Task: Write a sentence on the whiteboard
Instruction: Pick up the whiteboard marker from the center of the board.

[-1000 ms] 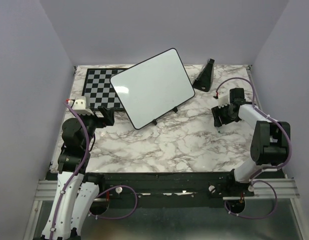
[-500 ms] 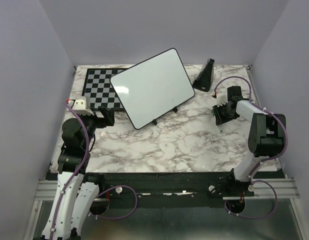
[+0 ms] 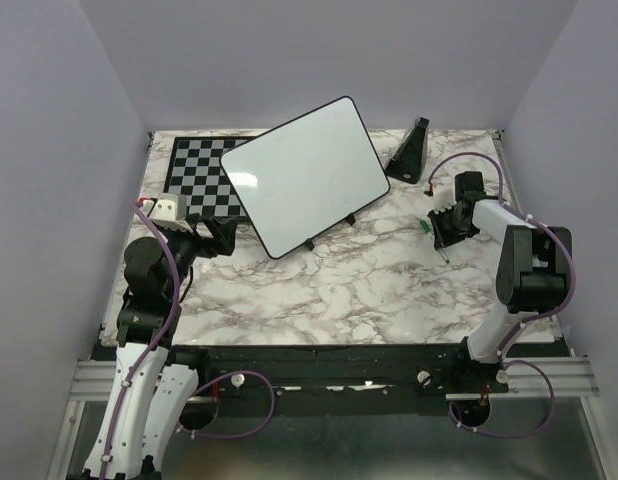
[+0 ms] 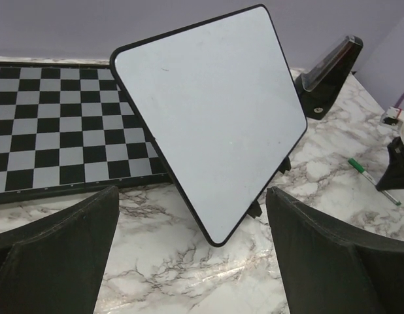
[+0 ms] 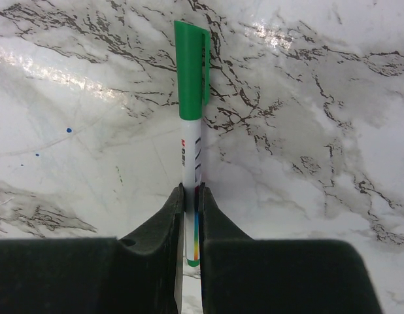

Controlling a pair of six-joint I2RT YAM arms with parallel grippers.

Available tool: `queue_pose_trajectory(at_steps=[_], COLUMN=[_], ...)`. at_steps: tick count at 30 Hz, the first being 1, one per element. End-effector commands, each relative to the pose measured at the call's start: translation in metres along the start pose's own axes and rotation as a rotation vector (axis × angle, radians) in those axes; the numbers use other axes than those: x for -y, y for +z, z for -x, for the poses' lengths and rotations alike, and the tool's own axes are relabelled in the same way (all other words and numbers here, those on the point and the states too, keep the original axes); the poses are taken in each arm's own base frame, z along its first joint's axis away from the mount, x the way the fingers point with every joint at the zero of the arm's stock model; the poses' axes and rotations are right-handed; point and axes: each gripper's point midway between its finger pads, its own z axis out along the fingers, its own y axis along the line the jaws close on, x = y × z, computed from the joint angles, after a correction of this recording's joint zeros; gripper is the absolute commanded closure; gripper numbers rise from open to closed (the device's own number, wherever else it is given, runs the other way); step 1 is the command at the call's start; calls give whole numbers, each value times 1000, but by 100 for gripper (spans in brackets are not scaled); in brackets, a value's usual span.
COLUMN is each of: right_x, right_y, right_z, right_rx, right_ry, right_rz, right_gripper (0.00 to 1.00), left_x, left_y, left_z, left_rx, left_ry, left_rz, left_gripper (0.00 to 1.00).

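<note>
Between the fingers of my right gripper (image 5: 191, 193) sat a marker (image 5: 191, 147), and my jaws were closed tight on its white printed barrel, near the end away from the cap. Its green cap pointed straight out ahead of me over the marble table (image 5: 306, 131). Whether the marker lay flat on the stone or hung just clear of it, I could not tell. From above, my right gripper (image 3: 444, 232) was low at the right side of the table (image 3: 369, 290), with the marker (image 3: 436, 242) slanting under it, cap toward the far side.

My left gripper (image 4: 192, 191) stood wide open with nothing between its fingers, hovering near the left edge of the table (image 4: 189, 261). From above, this gripper (image 3: 217, 235) pointed toward the middle, just beside the near edge of a chessboard (image 3: 194, 175).

Straight out from my left jaws stood the whiteboard (image 4: 212, 111), propped up on small black feet and turned so that one rounded corner pointed down at me. Its face was plain glossy white. From above, the whiteboard (image 3: 307, 175) took up the far middle of the table, well apart from my right gripper, and hid the right end of the chessboard. That chessboard (image 4: 51, 124) lay flat behind it to the left. Beyond the whiteboard's right side stood a black wedge-shaped stand (image 3: 409, 152), near the back wall; my left camera showed the stand (image 4: 329, 72) too, with the marker (image 4: 372, 181) nearer.
</note>
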Motion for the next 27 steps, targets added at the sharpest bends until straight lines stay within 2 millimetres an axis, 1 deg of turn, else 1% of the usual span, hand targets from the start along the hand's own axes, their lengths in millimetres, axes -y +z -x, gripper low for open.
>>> queue_pose_trajectory(at_steps=[1, 3, 4, 6, 8, 10, 11, 12, 14, 15, 17, 18, 19, 20, 22, 23, 24, 25, 26, 27], right_x=[-16, -20, -22, -27, -32, -36, -38, -40, -45, -46, -50, -53, -57, -67, -81, -96, -103, -112, -128, -135], right_y=[-4, -9, -10, -15, -18, -22, -22, -23, -26, -27, -31, -34, -36, -42, -50, -54, -61, -62, -63, -69], right_z=[-17, -16, -17, -15, -12, -12, -10, -11, -10, -9, -6, -6, -4, 0, 2, 5, 8, 6, 6, 11], right_rx=[-59, -47, -45, -24, -6, 1, 10, 10, 22, 27, 45, 50, 58, 90, 111, 135, 157, 161, 169, 203], right_ry=[-23, -42, -46, -58, -66, -71, -78, -78, -90, -95, -115, -126, -141, -178, -216, -283, -320, -354, -436, -489], right_rz=[71, 87, 94, 117, 139, 157, 173, 182, 205, 211, 230, 242, 259, 300, 353, 401, 407, 421, 439, 425], right_gripper=[99, 99, 99, 99, 99, 99, 99, 99, 99, 99, 99, 99, 99, 99, 99, 99, 99, 99, 99, 99], left_x=[30, 36, 44, 53, 65, 75, 84, 89, 103, 107, 124, 129, 140, 145, 155, 163, 166, 169, 174, 178], left_y=[0, 0, -1, 0, -2, -2, -4, -3, -7, -6, -11, -13, -18, -19, -20, -24, -19, -17, -17, -12], left_z=[0, -2, -1, -5, -5, -13, -12, -18, -21, -27, -33, -40, -46, -52, -66, -73, -80, -80, -79, -85], left_rx=[5, -2, -2, -20, -26, -57, -61, -90, -117, -145, -160, -179, -197, -216, -274, -301, -340, -360, -396, -438], left_ry=[12, 3, 0, -19, -30, -61, -68, -94, -100, -109, -93, -86, -58, -43, -31, -22, -39, -64, -140, -206], left_rz=[-175, -213, -260, -312, -384, -437, -489, -518, -599, -625, -707, -739, -789, -811, -855, -889, -890, -891, -888, -878], left_gripper=[1, 1, 1, 1, 1, 1, 1, 1, 1, 1, 1, 1, 1, 1, 1, 1, 1, 1, 1, 1])
